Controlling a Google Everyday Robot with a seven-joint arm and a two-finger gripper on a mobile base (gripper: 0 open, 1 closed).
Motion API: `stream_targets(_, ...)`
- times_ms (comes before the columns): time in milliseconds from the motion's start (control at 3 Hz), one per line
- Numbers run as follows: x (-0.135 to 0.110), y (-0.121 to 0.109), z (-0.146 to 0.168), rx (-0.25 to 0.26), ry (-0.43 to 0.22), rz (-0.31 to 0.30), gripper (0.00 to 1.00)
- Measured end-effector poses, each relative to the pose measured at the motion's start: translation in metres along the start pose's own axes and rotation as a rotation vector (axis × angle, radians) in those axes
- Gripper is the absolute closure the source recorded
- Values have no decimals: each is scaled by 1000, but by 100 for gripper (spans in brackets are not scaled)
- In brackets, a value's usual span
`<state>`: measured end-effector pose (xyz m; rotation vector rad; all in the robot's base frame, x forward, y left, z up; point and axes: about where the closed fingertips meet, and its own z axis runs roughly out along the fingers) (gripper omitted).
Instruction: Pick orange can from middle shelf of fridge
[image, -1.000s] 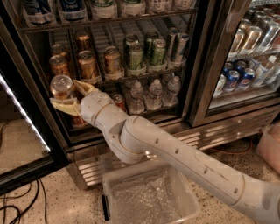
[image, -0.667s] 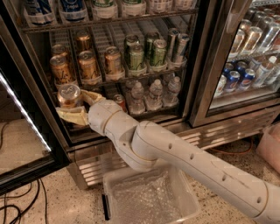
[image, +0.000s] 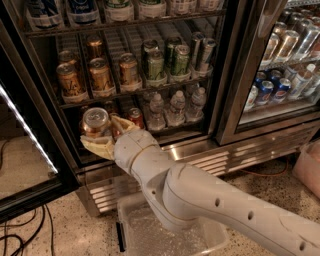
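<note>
My gripper (image: 102, 137) is shut on an orange can (image: 95, 122) and holds it upright in front of the fridge's (image: 227, 100) lower left part, below the middle shelf (image: 135, 92). The can's silver top with pull tab faces the camera. Cream fingers (image: 97, 147) wrap the can from below and from the right. Several more orange cans (image: 100, 76) stand on the left of the middle shelf, with green cans (image: 156, 65) to their right. My white arm runs from the gripper down to the lower right.
Water bottles (image: 176, 107) and a red can (image: 135, 116) stand on the lower shelf. The open glass door (image: 22, 130) hangs at the left. A clear plastic bin (image: 165, 232) sits on the floor under my arm. A second closed cooler door (image: 280, 65) is at the right.
My gripper has come outward and slightly right with the orange can, at about the same height.
</note>
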<state>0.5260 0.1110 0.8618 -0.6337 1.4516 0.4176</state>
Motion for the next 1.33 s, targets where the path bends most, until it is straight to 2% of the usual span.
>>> stream_targets(333,-3,-18,-39,157,76,-58,100)
stream_targets(667,-6,-31,-71,278,123,-100,100)
stream_targets(1000,-5,-39,-95,369,144,-119,100)
stream_targets(1333,-5,-41,-97,378,147,-120,100)
